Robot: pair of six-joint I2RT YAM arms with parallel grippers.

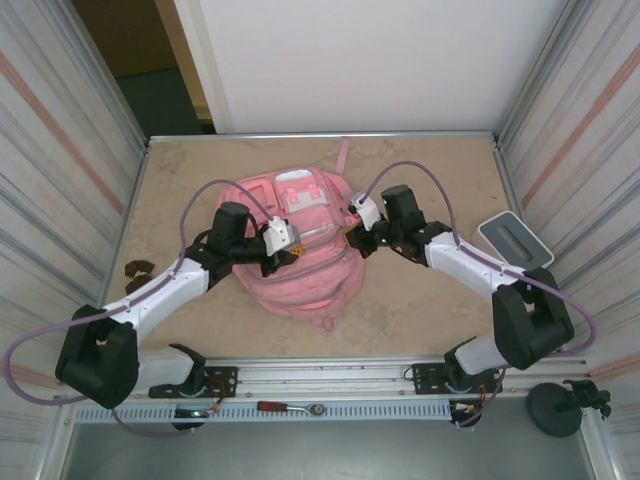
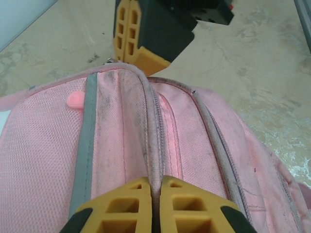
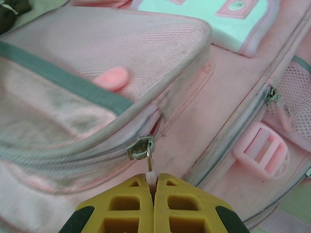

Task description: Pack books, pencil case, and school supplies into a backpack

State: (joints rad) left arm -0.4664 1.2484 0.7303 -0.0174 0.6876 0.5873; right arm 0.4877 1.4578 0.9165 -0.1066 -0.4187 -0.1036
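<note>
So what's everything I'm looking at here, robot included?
backpack: one, pink with white patches, lying in the middle of the table
zip pull: one, pale tab on a metal slider, on the backpack's front pocket
buckle: one, pink plastic, on the backpack's side
box: one, grey-white, at the right edge of the table
scraps: a few, dark brown, at the left edge of the table
tool: one, red-handled, on the rail between the arm bases
table: one, beige and marbled
left gripper: one, orange and black, shut on a ridge of the backpack
right gripper: one, orange and black, shut on the zip pull
</note>
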